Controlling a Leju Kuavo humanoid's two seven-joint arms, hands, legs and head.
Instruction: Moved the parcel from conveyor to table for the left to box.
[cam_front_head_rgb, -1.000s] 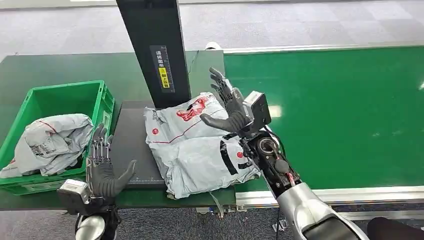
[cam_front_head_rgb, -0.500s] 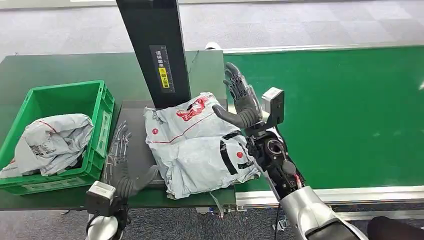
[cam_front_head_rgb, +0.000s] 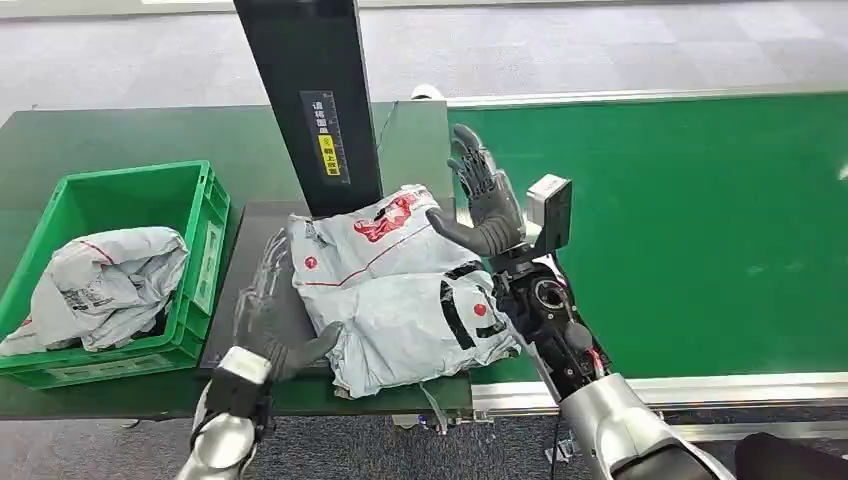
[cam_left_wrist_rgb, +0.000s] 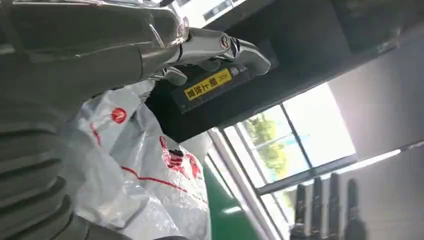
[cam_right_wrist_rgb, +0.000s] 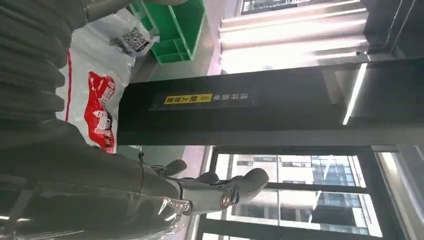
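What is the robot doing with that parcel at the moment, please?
A grey parcel with red print lies on the dark plate at the foot of the black post, beside the green conveyor. The right hand is open and raised just off the parcel's conveyor-side edge. The left hand is open at the parcel's other edge, its thumb at the bag, not gripping. A green crate to the left holds another grey parcel. Boxing is not yet done.

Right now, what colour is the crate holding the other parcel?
Green; the crate shows best in the head view, on the table's left.
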